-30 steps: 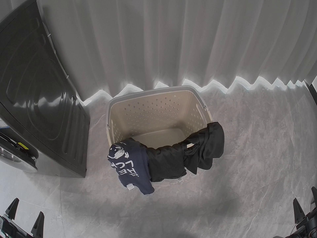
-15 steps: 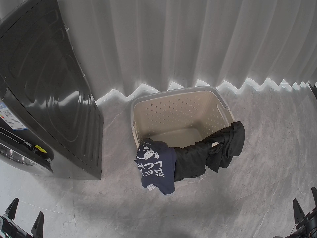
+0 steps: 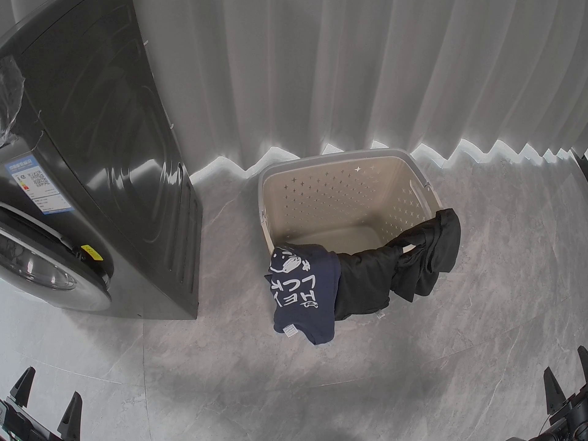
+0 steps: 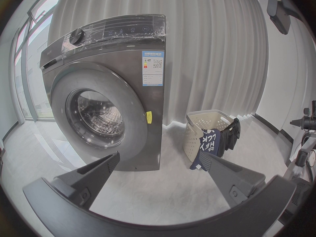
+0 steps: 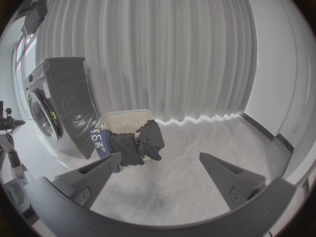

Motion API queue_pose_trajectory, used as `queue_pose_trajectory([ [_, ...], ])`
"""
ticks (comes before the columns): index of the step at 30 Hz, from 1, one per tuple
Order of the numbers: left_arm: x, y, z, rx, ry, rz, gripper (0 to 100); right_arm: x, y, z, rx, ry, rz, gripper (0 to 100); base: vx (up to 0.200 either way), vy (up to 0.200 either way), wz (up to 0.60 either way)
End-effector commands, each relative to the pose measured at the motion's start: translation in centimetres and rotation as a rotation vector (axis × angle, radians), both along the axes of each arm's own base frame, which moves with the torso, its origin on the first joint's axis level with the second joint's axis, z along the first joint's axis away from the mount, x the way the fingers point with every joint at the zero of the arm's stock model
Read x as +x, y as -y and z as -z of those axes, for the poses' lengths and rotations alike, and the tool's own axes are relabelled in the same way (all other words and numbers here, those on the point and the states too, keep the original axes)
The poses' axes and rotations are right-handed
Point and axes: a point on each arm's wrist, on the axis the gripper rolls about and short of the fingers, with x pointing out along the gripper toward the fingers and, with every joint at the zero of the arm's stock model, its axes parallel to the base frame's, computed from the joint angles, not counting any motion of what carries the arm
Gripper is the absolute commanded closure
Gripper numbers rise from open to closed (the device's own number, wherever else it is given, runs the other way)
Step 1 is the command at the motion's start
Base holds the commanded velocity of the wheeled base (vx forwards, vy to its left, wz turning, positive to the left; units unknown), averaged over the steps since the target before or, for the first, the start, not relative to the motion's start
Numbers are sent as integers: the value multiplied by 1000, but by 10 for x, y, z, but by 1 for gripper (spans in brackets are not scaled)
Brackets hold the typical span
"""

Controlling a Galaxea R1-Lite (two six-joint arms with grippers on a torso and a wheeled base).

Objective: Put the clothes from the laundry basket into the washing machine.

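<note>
The whole robot has swung toward the washer [image 3: 92,185]; nothing is loaded yet. Shirt [image 3: 304,292] and black garment [image 3: 392,264] hang over the basket [image 3: 352,157] rim. Left gripper [image 3: 51,384] and right gripper [image 3: 563,362] fingers are wide and empty.

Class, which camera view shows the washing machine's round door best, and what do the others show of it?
The left wrist view: the washing machine's round door faces the camera whole, its glass window clear. The head view cuts the door off at the picture's edge. The right wrist view shows it far off, at a steep slant.
</note>
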Motion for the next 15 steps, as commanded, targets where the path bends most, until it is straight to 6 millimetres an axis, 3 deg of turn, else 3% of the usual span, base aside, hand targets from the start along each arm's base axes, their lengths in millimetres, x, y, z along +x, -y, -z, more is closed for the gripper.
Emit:
queue_pose_trajectory([
  [1,0,0,5,-1,0,1,0,0,0,5,-1,-1,0,0,0,0,0],
  [3,0,0,5,-1,0,1,0,0,0,5,1,-1,0,0,0,0,0],
  [12,0,0,5,-1,0,1,0,0,0,5,1,-1,0,0,0,200,0],
  [15,0,0,5,-1,0,1,0,0,0,5,1,-1,3,0,0,0,200],
])
